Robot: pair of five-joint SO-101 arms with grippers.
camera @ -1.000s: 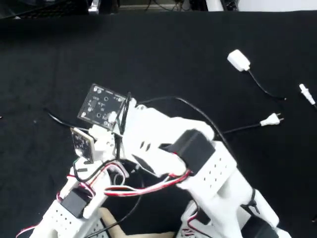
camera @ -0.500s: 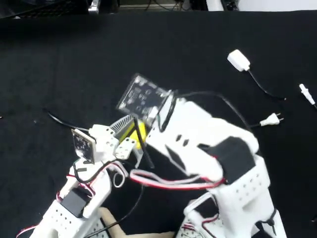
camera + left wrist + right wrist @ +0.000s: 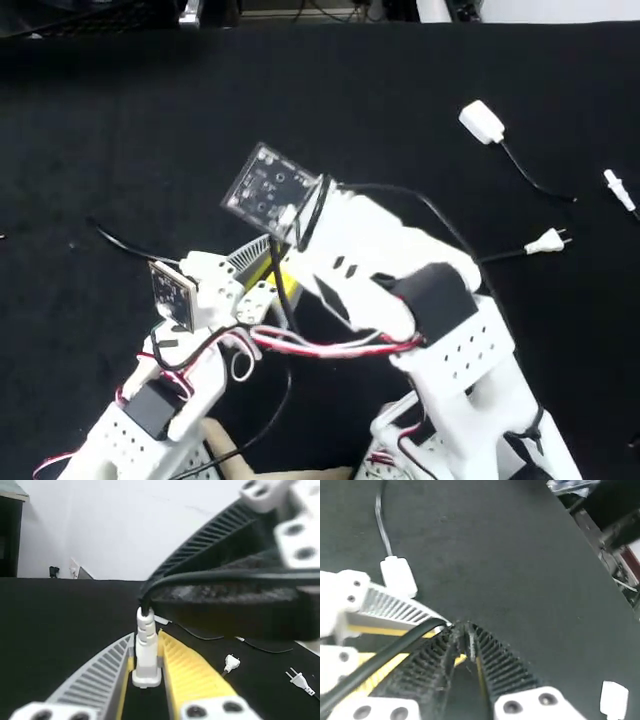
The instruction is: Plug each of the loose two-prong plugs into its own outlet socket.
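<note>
Clamping mid-table — left pincer [image 3: 146, 639], plug [image 3: 146, 666]; right pincer [image 3: 465, 630], cord [image 3: 380, 660].

Black counter [image 3: 380, 110]. A white adapter block [image 3: 482, 121] lies far right, its thin black cord [image 3: 530, 178] trailing off. Nearer, a white two-prong plug [image 3: 548, 240] lies on its own cord. A small white plug [image 3: 620, 188] lies at the right edge. A black cable [image 3: 115, 240] lies on the left.

The room light is soft and even. The black surface [image 3: 120, 120] looks dark and dull. The white arms [image 3: 380, 265] look very bright on it. The wall [image 3: 125, 525] behind glows pale.
</note>
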